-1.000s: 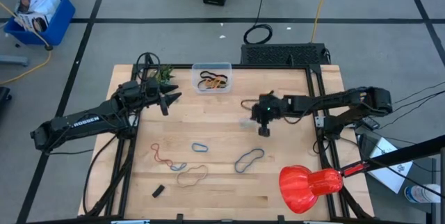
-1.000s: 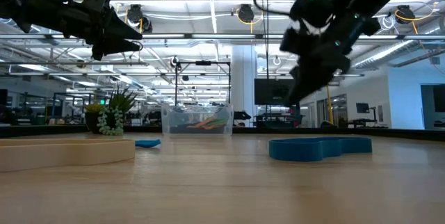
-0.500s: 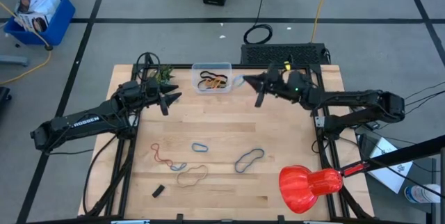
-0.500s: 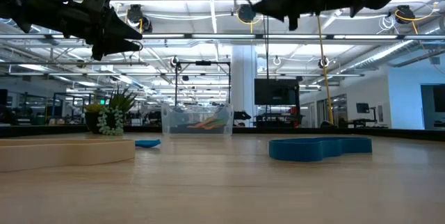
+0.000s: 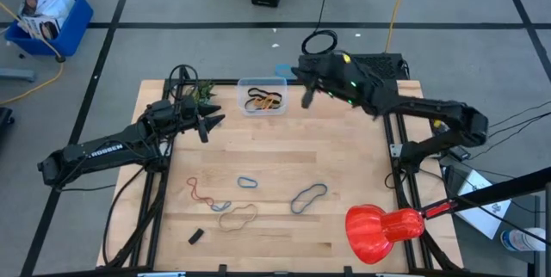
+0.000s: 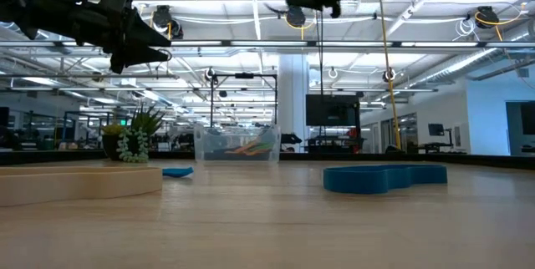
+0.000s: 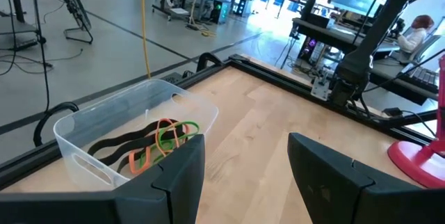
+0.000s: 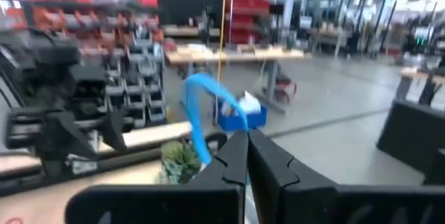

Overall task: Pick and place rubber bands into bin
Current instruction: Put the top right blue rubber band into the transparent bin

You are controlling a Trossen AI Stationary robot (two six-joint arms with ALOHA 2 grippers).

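My right gripper is high above the table's far edge, just right of the clear bin, and is shut on a blue rubber band; the band also shows in the high view. The bin stands on the table and holds black, orange and green bands. My left gripper hovers left of the bin, open and empty. Several bands lie flat on the near half of the table: red, blue, grey-blue, tan. My right gripper pinches one end of the blue band between its two shut fingertips. The fingers lie about level and point toward the table's left. The rest of the loop sticks out beyond the fingertips, slack and clear of the table and the bin.
A small black block lies near the front left. A red object on a stand sits at the front right. A small plant stands left of the bin. A blue crate is on the floor beyond the table.
My right gripper has risen from the table's middle right, gone toward the far edge and left toward the bin, and tipped from pointing down to about level, carrying the blue band clear of the table.
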